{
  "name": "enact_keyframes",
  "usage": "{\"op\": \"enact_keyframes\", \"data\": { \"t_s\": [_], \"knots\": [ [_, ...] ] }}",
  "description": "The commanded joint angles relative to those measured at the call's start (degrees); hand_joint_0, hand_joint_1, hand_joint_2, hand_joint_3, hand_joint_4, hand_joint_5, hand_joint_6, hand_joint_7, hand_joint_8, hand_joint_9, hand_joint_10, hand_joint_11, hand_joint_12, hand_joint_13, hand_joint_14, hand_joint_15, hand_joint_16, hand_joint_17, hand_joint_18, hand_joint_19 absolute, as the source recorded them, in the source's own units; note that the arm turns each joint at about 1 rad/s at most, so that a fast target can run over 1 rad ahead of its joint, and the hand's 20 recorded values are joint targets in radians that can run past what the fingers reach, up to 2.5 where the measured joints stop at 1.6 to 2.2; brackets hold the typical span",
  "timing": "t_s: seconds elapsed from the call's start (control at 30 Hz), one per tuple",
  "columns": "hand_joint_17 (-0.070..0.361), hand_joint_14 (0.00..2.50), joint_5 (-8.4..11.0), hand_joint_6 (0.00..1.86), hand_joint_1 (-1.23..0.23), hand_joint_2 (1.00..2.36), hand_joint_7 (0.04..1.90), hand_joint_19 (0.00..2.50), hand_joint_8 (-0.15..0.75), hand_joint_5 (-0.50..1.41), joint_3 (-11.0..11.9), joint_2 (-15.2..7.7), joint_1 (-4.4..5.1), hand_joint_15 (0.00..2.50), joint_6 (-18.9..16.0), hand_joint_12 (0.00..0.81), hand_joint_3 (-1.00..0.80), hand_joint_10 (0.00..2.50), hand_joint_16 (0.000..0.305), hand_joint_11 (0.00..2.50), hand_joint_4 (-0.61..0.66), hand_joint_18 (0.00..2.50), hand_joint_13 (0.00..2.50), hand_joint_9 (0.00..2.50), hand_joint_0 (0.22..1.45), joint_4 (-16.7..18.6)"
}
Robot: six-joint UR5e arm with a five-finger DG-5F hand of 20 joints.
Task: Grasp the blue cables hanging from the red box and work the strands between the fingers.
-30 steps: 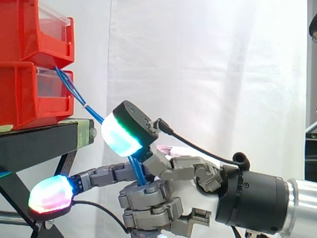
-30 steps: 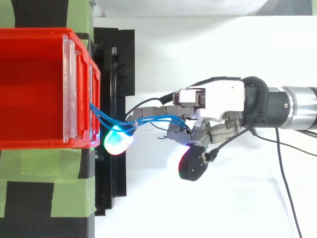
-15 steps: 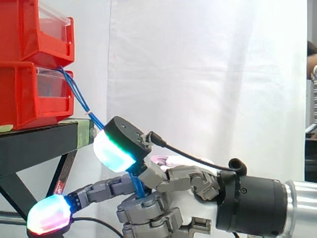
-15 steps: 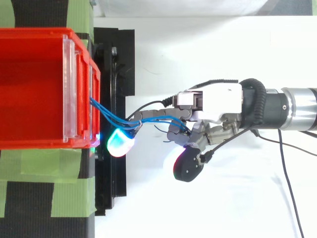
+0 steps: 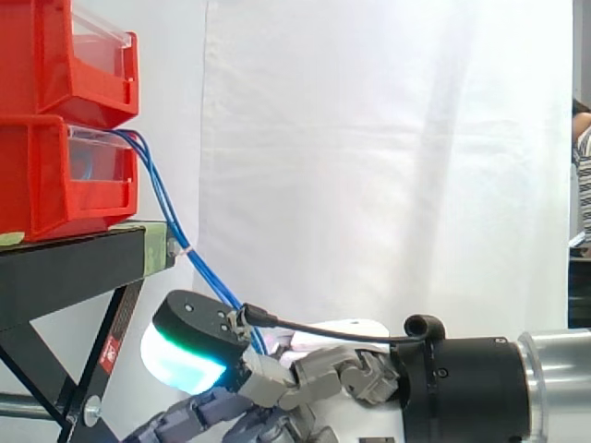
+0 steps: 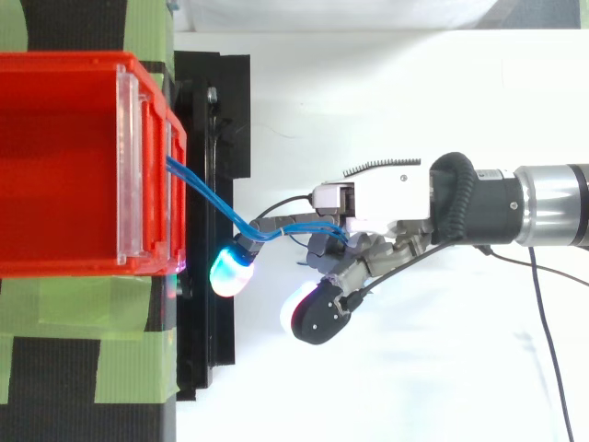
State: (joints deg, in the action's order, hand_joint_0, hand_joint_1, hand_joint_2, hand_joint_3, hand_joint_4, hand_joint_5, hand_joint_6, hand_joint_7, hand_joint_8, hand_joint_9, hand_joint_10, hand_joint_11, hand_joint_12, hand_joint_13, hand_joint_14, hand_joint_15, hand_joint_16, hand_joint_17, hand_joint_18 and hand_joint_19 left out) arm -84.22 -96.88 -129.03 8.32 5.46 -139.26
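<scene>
White curtain [image 5: 388, 166]; blue cables [image 5: 159, 198], ends hidden among fingers [image 6: 230, 269]

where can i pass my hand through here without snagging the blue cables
Free: the white surface above the hand in the top view, bordered by the black stand, and the patch below the hand. Crowded: the gap between the red bin and the hand, where the blue cables stretch across.
</scene>
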Motion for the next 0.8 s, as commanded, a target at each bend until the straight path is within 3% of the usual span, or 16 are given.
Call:
{"op": "enact_keyframes", "data": {
  "t_s": [0.0, 0.77],
  "knots": [
    [0.179, 2.50, -0.06, 0.01, -0.52, 1.00, 0.87, 0.88, 0.493, 0.08, 0.03, 0.00, 0.12, 1.57, -0.19, 0.617, -1.00, 2.50, 0.239, 2.50, 0.40, 2.50, 1.79, 1.33, 0.74, -1.37],
    [0.177, 2.50, 0.11, 0.01, -0.51, 1.00, 0.88, 0.86, 0.488, 0.08, 0.03, 0.00, 0.12, 1.57, 0.08, 0.608, -1.00, 2.50, 0.236, 2.50, 0.40, 2.50, 1.77, 1.32, 0.74, -1.54]
  ]
}}
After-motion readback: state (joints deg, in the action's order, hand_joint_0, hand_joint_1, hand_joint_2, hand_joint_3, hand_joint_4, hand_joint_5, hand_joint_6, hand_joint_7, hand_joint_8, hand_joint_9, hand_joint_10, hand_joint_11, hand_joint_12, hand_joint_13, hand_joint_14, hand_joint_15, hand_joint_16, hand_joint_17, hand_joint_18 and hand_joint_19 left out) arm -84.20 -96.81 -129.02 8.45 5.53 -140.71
